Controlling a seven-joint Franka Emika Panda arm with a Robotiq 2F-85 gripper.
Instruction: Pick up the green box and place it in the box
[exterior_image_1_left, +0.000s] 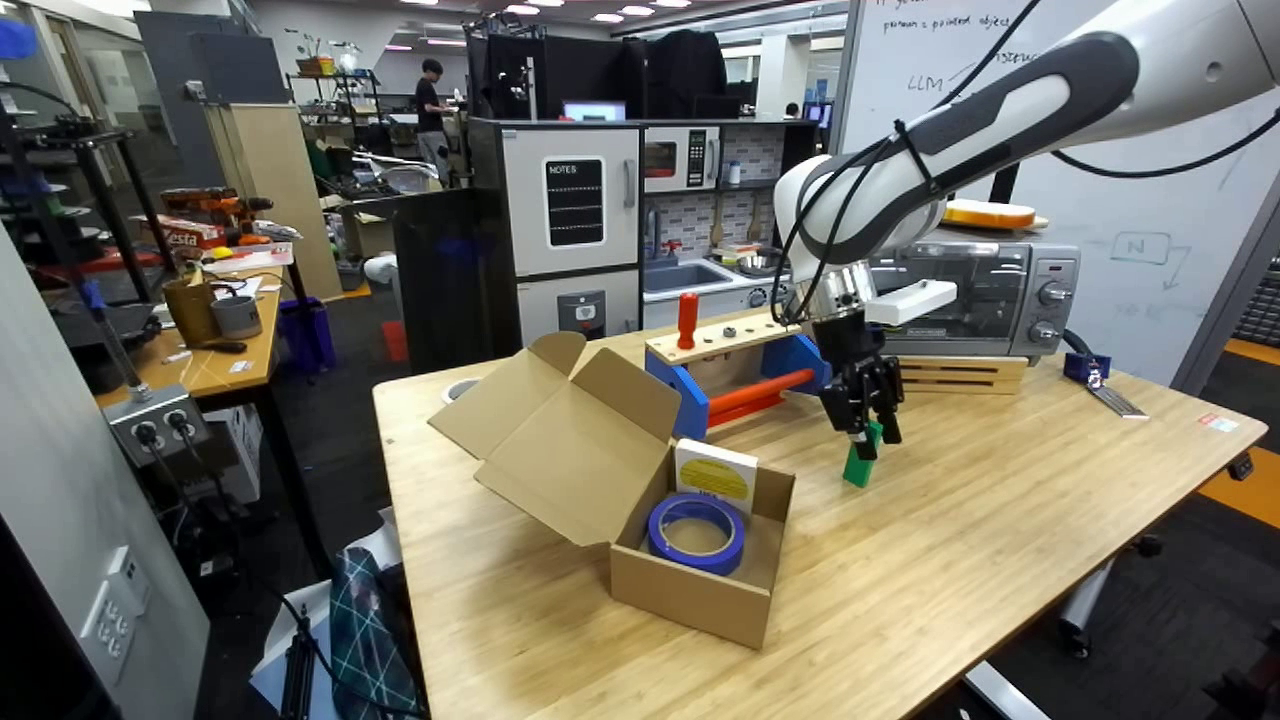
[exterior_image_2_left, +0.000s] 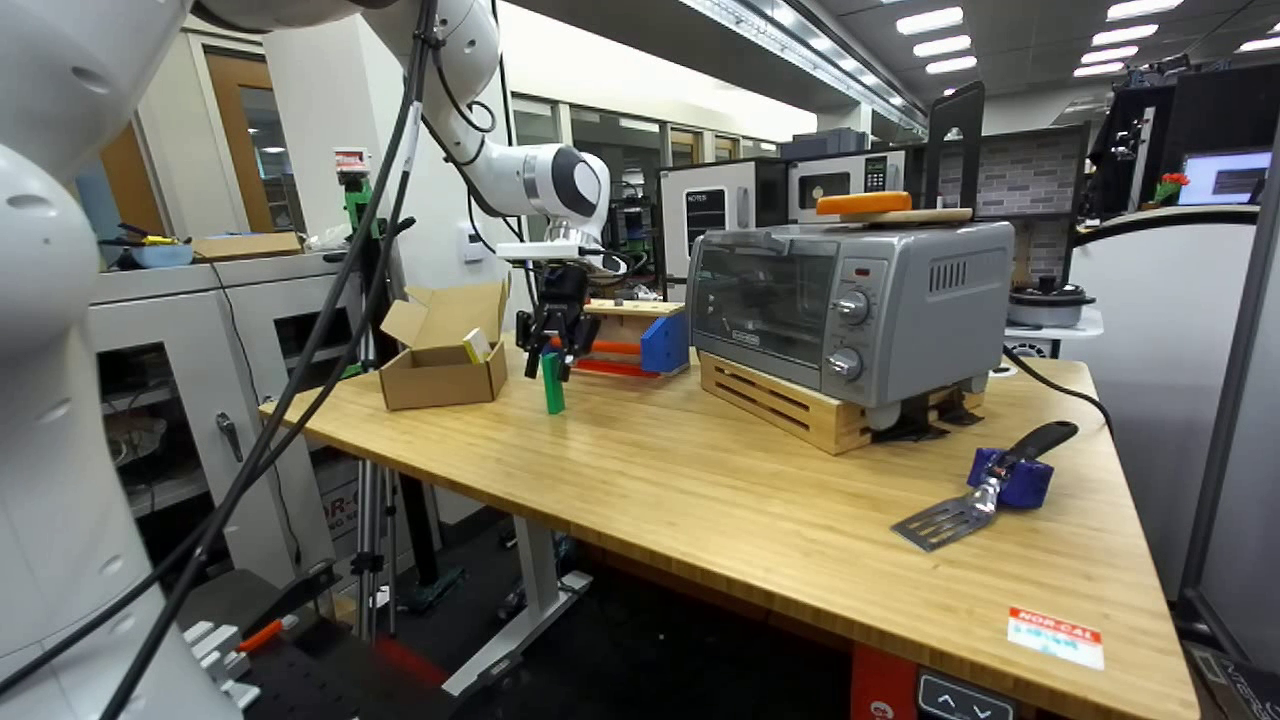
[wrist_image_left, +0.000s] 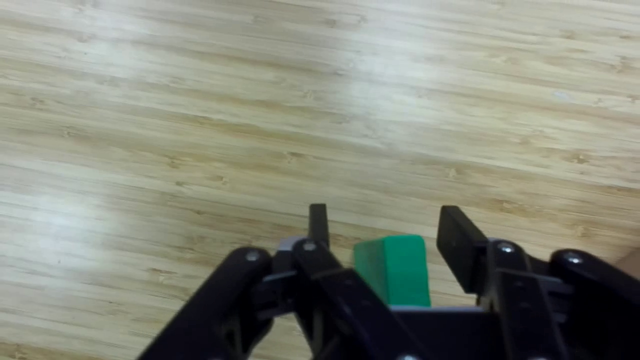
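Note:
The green box (exterior_image_1_left: 857, 470) is a small bright green block standing upright on the table. It also shows in an exterior view (exterior_image_2_left: 554, 392) and in the wrist view (wrist_image_left: 407, 270). My gripper (exterior_image_1_left: 880, 445) is open and points down over it; it also shows in an exterior view (exterior_image_2_left: 547, 373). In the wrist view the block's top lies between the open fingers (wrist_image_left: 384, 220), with a gap on both sides. The box (exterior_image_1_left: 690, 600) is a brown cardboard carton with raised flaps; it also shows in an exterior view (exterior_image_2_left: 440, 388). Its lower parts inside are partly hidden.
The cardboard box holds a blue tape roll (exterior_image_1_left: 655, 530) and a white-and-yellow packet (exterior_image_1_left: 715, 475). A red-and-blue toy tray (exterior_image_1_left: 690, 400) stands behind. A toaster oven (exterior_image_2_left: 900, 300) sits on a wooden crate (exterior_image_2_left: 780, 405). A spatula (exterior_image_2_left: 950, 520) lies near the table's end.

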